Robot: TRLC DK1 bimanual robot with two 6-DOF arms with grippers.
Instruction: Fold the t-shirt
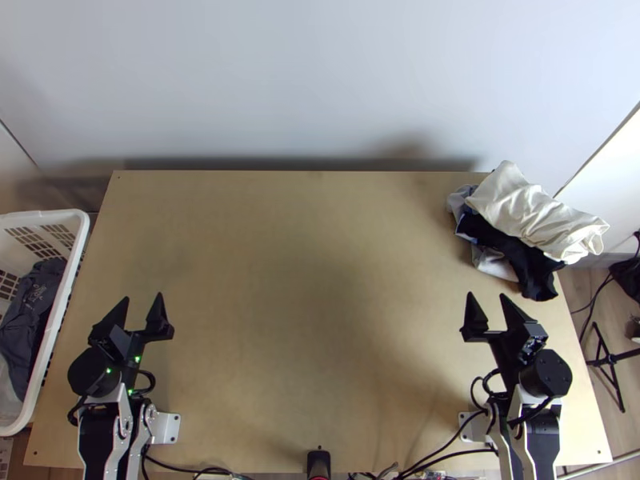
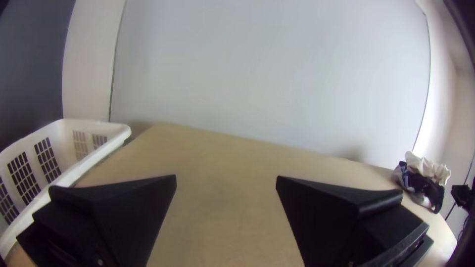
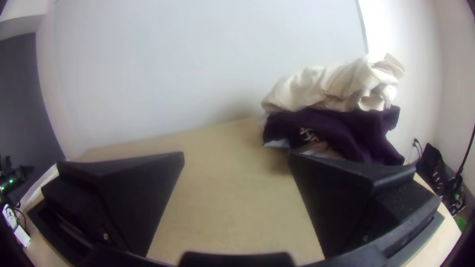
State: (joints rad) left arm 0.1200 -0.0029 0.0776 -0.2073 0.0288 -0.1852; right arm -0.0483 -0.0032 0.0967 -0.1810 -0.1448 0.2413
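Left black gripper (image 1: 142, 297) and right black gripper (image 1: 487, 295) are gaping wide, empty; one white plastic basket (image 1: 81, 232) is standing left, one cream-and-dark cloth heap (image 1: 524, 212) far right.

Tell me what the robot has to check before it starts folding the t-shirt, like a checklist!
1. Left gripper has its fingers open: ok.
2. Right gripper has its fingers open: ok.
3. Both grippers hold nothing: ok.
4. Clothes on the table spread flat: not ok. The cream cloth lies bunched on top of a dark cloth, in a heap at the far right corner.
5. We know which one is the t-shirt: cannot tell. There's also a dark grey cloth in the white basket.
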